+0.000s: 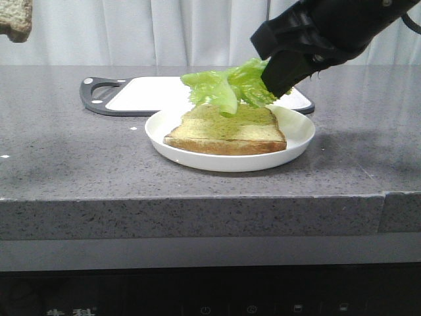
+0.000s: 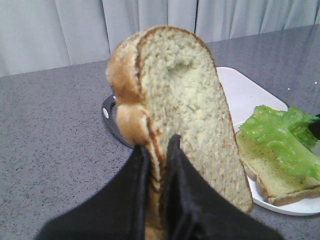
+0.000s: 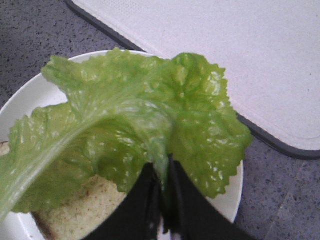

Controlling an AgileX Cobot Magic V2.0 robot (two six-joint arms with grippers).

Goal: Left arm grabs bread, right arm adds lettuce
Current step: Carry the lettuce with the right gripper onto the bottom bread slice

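Note:
My left gripper (image 2: 159,150) is shut on the bread (image 2: 185,110), a toast slice with a small dent near its rounded end, held upright in the air; a corner of it shows at the top left of the front view (image 1: 16,20). My right gripper (image 3: 162,170) is shut on the lettuce (image 3: 130,125), a ruffled green leaf. In the front view the gripper (image 1: 276,82) holds the lettuce (image 1: 227,85) just above a plain toast slice (image 1: 227,128) lying on a white plate (image 1: 296,141); the leaf's tip touches or nearly touches that slice.
A white cutting board with a dark grey rim and handle (image 1: 105,95) lies behind the plate on the grey stone counter. The counter's front edge (image 1: 197,197) runs across the front view. A pale curtain hangs at the back.

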